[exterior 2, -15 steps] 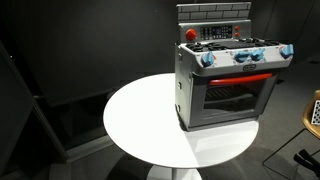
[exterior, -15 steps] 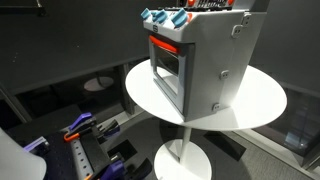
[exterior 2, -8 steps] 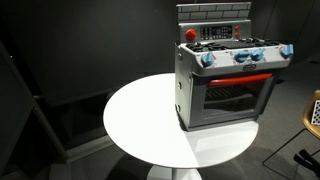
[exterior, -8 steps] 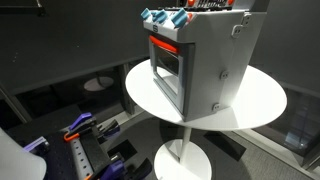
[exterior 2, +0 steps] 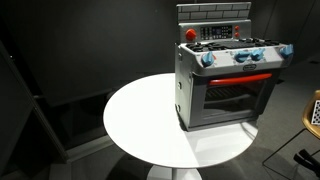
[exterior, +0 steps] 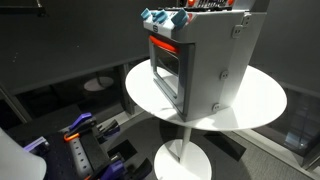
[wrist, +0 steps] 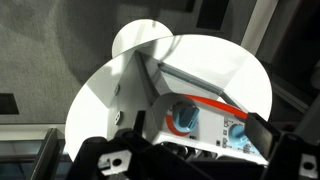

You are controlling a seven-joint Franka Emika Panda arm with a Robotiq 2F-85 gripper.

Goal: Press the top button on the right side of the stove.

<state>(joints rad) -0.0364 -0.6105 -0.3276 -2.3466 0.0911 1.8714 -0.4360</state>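
The stove (exterior: 205, 62) is a grey metal toy oven with a red-orange handle and a dark glass door. It stands on a round white table (exterior: 262, 102) and shows in both exterior views (exterior 2: 225, 85). Blue knobs (exterior 2: 240, 56) line its top front, and a red knob (exterior 2: 190, 34) sits at the back corner beside a dark button panel (exterior 2: 215, 32). In the wrist view the stove (wrist: 175, 85) lies close below with a blue knob (wrist: 185, 118). My gripper (wrist: 195, 135) is above it, its black fingers wide apart and empty. The gripper does not show in the exterior views.
The table (exterior 2: 140, 120) has bare white surface beside the stove. On a black stand are orange and purple tools (exterior: 80, 130), and on the dark floor is the table's round white base (exterior: 185, 162). A wooden stool (exterior 2: 313, 110) stands at the frame edge.
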